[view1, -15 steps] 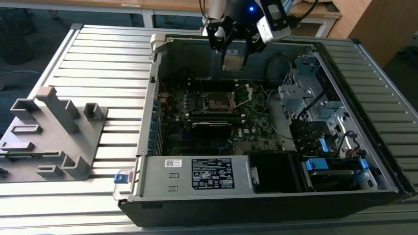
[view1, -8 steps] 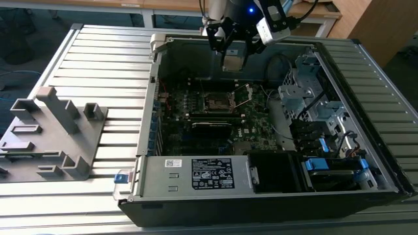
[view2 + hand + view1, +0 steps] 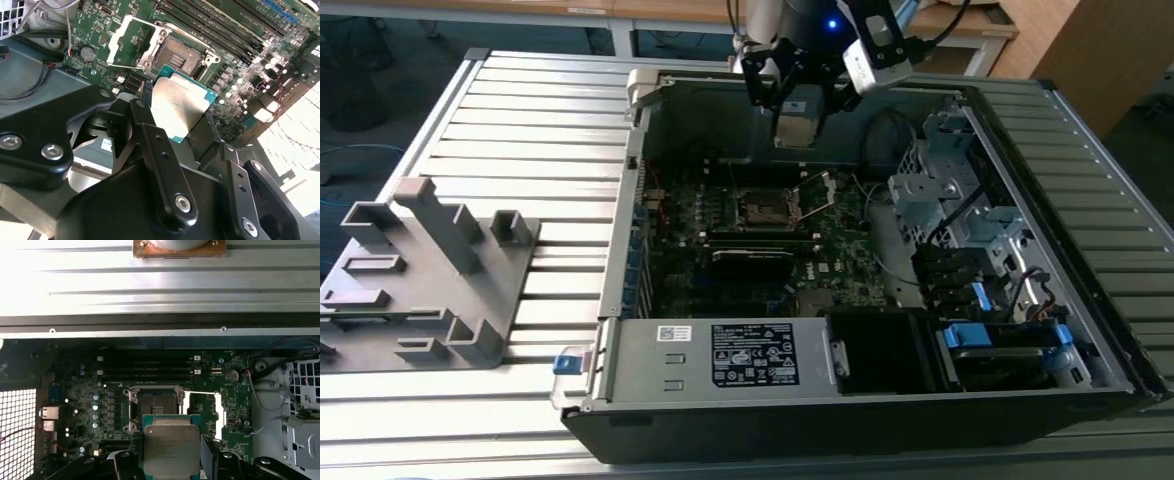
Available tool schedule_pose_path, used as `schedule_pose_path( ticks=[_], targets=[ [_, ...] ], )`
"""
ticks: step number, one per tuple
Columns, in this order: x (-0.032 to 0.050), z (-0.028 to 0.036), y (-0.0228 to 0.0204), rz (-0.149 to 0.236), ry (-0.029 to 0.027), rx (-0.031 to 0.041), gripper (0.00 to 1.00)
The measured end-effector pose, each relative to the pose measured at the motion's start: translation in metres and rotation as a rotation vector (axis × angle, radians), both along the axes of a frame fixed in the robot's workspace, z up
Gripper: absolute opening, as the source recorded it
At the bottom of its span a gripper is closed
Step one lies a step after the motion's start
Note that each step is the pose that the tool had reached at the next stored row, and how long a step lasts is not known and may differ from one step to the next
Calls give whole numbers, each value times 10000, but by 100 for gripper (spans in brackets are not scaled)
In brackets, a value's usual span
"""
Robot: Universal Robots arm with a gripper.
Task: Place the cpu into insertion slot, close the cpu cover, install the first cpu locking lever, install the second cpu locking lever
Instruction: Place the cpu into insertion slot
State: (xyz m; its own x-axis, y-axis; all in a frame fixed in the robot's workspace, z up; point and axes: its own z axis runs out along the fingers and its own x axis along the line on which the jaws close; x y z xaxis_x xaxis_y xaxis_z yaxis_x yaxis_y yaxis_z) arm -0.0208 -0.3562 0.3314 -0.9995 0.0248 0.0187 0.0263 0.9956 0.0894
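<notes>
My gripper (image 3: 798,125) hangs above the far end of the open computer case, shut on the cpu (image 3: 179,106), a pale silver square on a green base held flat between the two black fingers (image 3: 146,120). In the first wrist view the cpu (image 3: 171,449) sits just short of the insertion slot (image 3: 154,403), still clear above the board. The insertion slot (image 3: 183,54) is bare, dark inside a silver rim. The cpu cover (image 3: 131,41) is swung open beside it, as is the cpu cover (image 3: 214,409) in the first wrist view. From outside, the insertion slot (image 3: 766,208) lies below the gripper.
Long black memory slots (image 3: 145,367) run beside the socket. A power supply (image 3: 720,352) and drive bays (image 3: 987,300) fill the case's near end and the exterior view's right. A grey fixture (image 3: 427,270) stands on the ribbed table (image 3: 520,120). Loose cables (image 3: 30,75) lie near the case wall.
</notes>
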Motion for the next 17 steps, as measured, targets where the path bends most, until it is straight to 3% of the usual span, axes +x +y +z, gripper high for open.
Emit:
schedule_pose_path(
  ticks=[7,17],
  targets=[
    [0,-69,0,0,-6,0,54],
    [0,-75,0,0,-6,-1,54]
  ],
)
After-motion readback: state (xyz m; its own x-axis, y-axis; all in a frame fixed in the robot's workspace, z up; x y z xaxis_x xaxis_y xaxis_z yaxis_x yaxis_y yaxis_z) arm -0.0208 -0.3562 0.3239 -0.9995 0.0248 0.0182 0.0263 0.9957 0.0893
